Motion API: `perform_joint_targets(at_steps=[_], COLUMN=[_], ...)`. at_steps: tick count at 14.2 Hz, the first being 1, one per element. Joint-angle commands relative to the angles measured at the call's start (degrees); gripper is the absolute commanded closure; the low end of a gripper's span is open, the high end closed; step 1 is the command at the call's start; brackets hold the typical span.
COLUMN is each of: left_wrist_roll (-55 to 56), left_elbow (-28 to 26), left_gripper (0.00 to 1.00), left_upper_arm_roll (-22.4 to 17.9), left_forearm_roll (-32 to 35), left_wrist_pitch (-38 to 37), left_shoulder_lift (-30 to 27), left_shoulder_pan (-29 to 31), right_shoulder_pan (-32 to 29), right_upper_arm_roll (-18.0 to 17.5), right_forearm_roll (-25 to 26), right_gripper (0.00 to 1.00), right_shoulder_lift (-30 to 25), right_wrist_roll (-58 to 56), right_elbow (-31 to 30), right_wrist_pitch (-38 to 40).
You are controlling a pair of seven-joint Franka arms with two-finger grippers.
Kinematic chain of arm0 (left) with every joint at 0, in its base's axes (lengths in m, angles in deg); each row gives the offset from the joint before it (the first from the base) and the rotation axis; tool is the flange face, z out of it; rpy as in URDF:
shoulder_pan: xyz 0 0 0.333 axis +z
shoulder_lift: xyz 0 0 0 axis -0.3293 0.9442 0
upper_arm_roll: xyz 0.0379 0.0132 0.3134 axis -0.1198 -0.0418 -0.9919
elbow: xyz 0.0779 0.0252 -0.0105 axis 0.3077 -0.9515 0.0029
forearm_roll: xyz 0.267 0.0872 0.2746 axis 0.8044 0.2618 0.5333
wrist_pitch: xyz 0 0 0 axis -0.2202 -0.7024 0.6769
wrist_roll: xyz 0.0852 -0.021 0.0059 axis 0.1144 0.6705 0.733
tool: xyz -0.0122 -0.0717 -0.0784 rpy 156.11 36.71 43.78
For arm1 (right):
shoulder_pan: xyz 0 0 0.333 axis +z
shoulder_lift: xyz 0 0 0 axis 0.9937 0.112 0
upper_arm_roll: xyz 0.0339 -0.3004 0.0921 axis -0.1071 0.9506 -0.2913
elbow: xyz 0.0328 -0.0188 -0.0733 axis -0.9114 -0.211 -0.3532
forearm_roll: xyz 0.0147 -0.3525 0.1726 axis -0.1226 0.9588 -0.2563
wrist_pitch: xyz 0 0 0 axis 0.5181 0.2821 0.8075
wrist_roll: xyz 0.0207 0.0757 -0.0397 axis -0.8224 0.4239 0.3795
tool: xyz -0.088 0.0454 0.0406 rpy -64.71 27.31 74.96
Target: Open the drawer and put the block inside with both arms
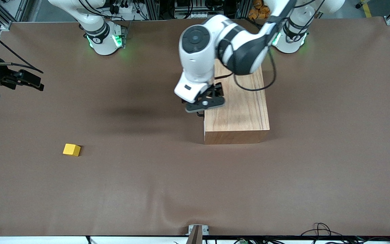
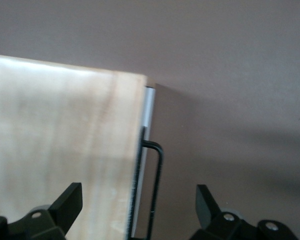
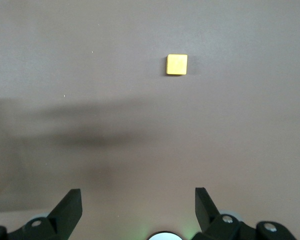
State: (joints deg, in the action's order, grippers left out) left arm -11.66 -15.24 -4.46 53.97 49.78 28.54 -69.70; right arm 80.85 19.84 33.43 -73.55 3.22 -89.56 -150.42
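While the drawer (image 2: 149, 107) is closed inside the wooden box (image 1: 240, 108), the job has hardly begun. Going across the front view from the right arm's end, the right gripper (image 1: 29, 80) comes first. It hangs high over the brown table (image 1: 195, 189) at that end. Its fingers are spread wide and hold nothing.

Next comes the yellow block (image 1: 71, 149). It sits alone on the table, nearer to the front camera than the box and well apart from it. Nothing touches it.

Then comes the left gripper (image 1: 204, 105). It is over the side of the box where the thin black handle (image 2: 157, 167) sticks out. Its fingers are also wide open, one on each side of the handle, and they grip nothing yet.

I think the left gripper must close on the handle and pull. After that the block must be picked up and put in.

Counting: two arms, two grippers, one box, one drawer, one handle, one block.
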Motion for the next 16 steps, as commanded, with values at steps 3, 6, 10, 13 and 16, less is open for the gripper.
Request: perform_joint_targets(at_steps=[3,6,10,13,16], left_wrist_roll=[1.1,1.0,0.7,0.5,-0.1], left_elbow=[5.8,5.8,5.5,5.3,5.5], left_gripper=[0.00,0.00,0.00,0.00,0.00], left_upper_arm_roll=[-7.6,-8.8,-9.8,-9.6,-9.3], left_forearm_roll=[1.2,1.3,1.4,1.4,1.4], left_wrist_pitch=[-0.8,-1.0,-4.4,-5.2,-4.8], left_shoulder_lift=[8.2,9.6,9.7,10.0,11.3], left_shoulder_pan=[-8.6,-10.1,-11.6,-12.6,-12.6], right_shoulder_pan=[-1.3,-1.2,-1.2,-1.1,-1.2], right_upper_arm_roll=[-0.8,-0.8,-0.8,-0.9,-0.9], right_forearm_roll=[0.8,0.8,0.8,0.8,0.7], right_gripper=[0.00,0.00,0.00,0.00,0.00], right_shoulder_lift=[-0.5,-0.4,-0.4,-0.4,-0.4], right_wrist_roll=[-0.6,-0.6,-0.6,-0.6,-0.6], right_elbow=[-0.3,-0.4,-0.4,-0.4,-0.4], right_wrist_pitch=[-0.1,-0.3,-0.4,-0.4,-0.3])
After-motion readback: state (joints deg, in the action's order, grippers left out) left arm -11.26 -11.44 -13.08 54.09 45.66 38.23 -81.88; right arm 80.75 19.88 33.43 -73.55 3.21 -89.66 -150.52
